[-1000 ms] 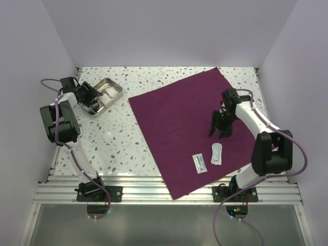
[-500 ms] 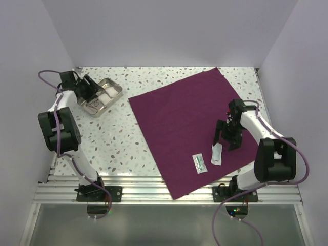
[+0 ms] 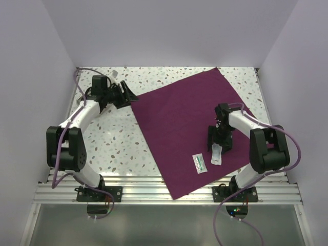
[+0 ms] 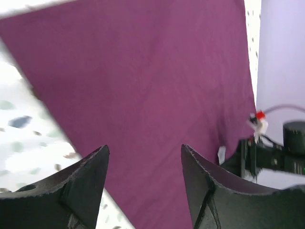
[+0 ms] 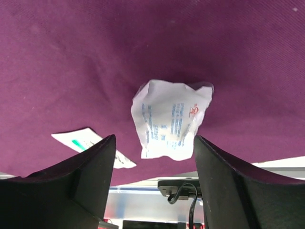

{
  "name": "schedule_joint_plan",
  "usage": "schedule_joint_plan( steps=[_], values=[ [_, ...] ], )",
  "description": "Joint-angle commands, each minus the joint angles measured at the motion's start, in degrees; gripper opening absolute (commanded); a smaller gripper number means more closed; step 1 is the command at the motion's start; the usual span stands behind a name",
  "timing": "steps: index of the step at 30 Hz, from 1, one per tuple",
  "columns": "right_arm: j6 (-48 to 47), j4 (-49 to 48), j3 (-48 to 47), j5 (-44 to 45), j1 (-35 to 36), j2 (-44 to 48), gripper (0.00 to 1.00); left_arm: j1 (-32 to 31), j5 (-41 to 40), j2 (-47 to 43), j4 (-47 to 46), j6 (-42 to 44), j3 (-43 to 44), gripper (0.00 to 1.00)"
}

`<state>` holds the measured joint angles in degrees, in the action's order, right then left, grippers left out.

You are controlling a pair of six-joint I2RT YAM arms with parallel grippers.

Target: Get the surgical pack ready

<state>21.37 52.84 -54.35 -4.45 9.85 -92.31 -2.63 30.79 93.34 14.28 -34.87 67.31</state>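
The purple cloth (image 3: 179, 118) lies spread flat as one wide sheet on the speckled worktop (image 3: 113, 138). It is turned so that its corners point away, left, right and near, and its near corner drapes over the metal rails (image 3: 138, 187) at the worktop's front edge. The left pincer (image 3: 128, 96) is at the cloth's left corner with its two dark fingers (image 4: 83, 183) spread. Nothing lies between them. In the wrist view only the cloth's surface and its edge against the worktop show in the gap, and the fingertips are well above the cloth. The right pincer (image 3: 219, 146) is over the cloth's right part, toward the near edge, and points down with its jaws wide apart. A crumpled white packet (image 5: 171, 124) with small blue print lies on the cloth between those fingers. In the wrist view neither finger appears to press it, so it rests on the cloth and is not pinched. Just to the left of that packet, also on the cloth and nearer its near corner, lies a flat white packet (image 3: 199, 163) with a green mark. It lies apart from the crumpled one and outside the right pincer's jaws.
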Motion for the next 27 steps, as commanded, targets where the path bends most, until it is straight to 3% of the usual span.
schedule_joint_plan(
  steps=[1, 17, 20, 27],
  values=[
    [1.6, -1.7, -0.3, 2.8, 0.3, -1.2, 0.67, -4.7, 2.8, -3.1, -1.7, -0.2, -2.3, 0.66],
    [0.3, -1.6, 0.2, 5.1, 0.3, -3.5, 0.67, -18.2, 4.5, -4.7, -3.6, -1.4, -5.1, 0.66],
    [0.3, -2.4, 0.6, 4.5, 0.3, -3.9, 0.61, -19.9, 5.1, -4.0, -3.4, -1.3, -4.3, 0.66],
    [0.8, -2.0, 0.0, 3.3, 0.3, -2.4, 0.37, -23.9, 6.8, -3.5, -8.5, -3.9, -6.0, 0.68]
  ],
)
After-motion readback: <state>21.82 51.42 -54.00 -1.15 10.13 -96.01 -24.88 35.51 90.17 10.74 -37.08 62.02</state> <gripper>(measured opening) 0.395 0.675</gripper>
